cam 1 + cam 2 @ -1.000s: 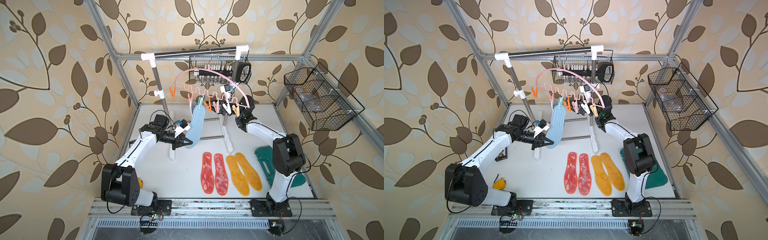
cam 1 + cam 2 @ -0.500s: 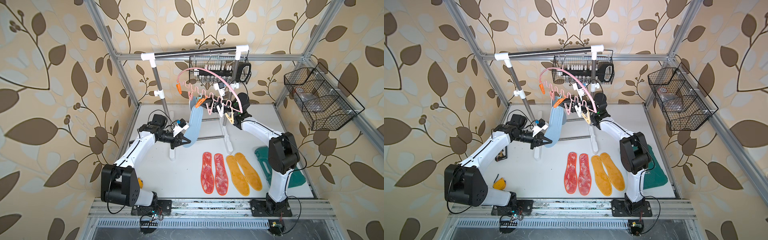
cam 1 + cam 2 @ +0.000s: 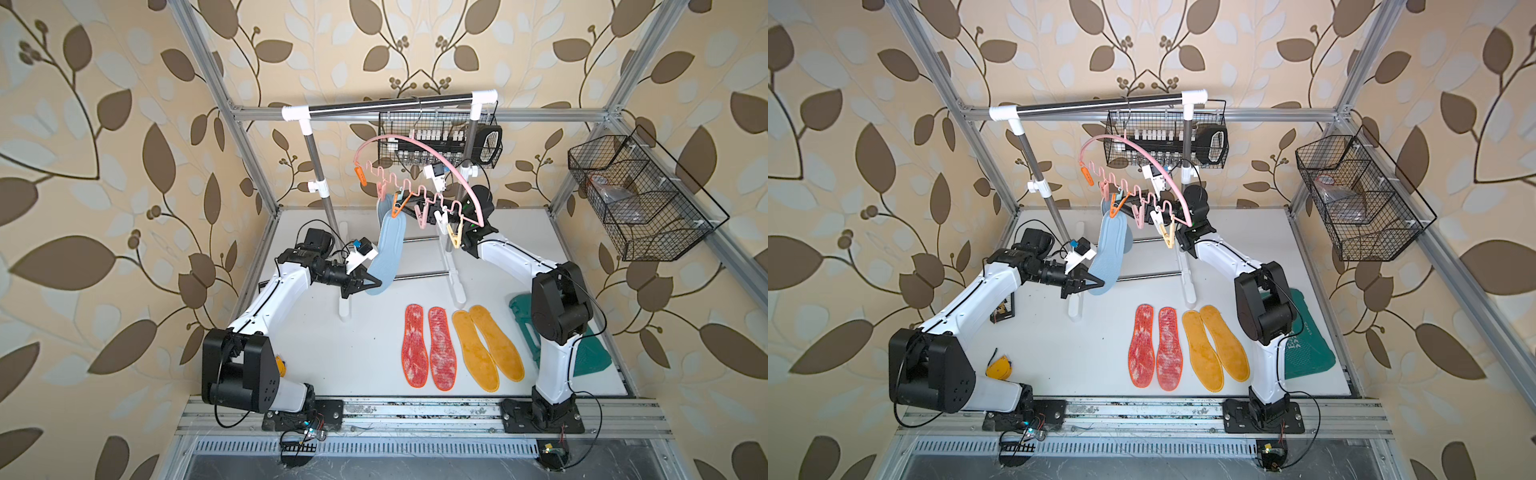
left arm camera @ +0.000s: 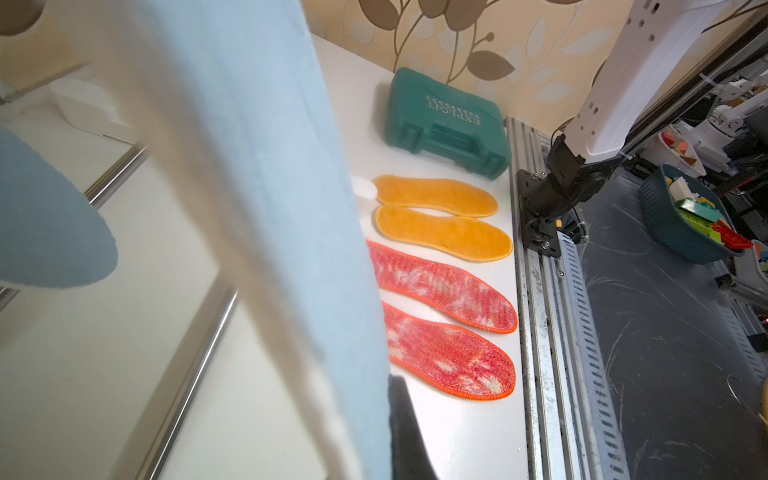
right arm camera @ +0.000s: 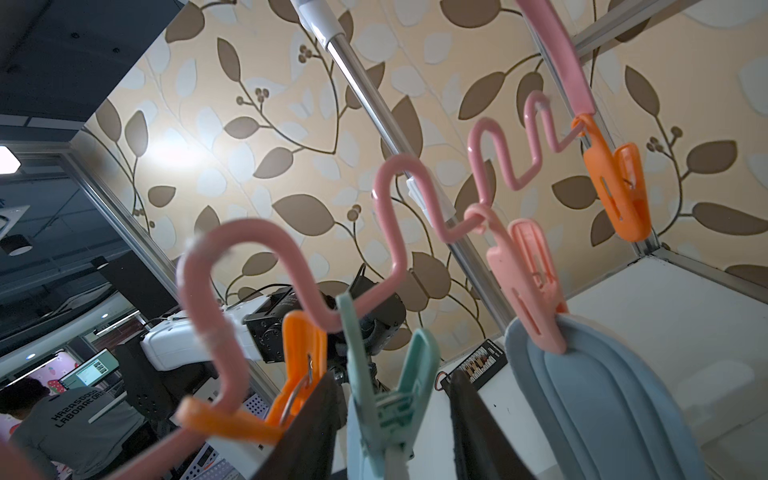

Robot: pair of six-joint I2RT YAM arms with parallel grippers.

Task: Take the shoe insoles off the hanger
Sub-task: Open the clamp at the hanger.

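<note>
Grey-blue insole [image 3: 388, 253] hangs from the pink hanger [image 3: 392, 136], lower end pinched tight in the left claw [image 3: 376, 284]; right claw [image 5: 392, 376] is up there too, fingers [image 5: 307, 424] apart either side of a teal clip [image 5: 374, 411]; red pair [image 3: 415, 349] and orange pair [image 3: 476, 353] lie flat on the table [image 3: 332, 357].

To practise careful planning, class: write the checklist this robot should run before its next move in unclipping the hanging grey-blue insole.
1. Left gripper shut on the lower end of the smooth grey-blue foot-shaped insole: ok.
2. Right gripper, jaws either side of the small teal plastic clip: ok.
3. Teal clip squeezed open: cannot tell.
4. Thin pink plastic hanger hooked over the steel rack bar: ok.
5. Bare white table showing beside the mottled red-and-white insoles: ok.
</note>
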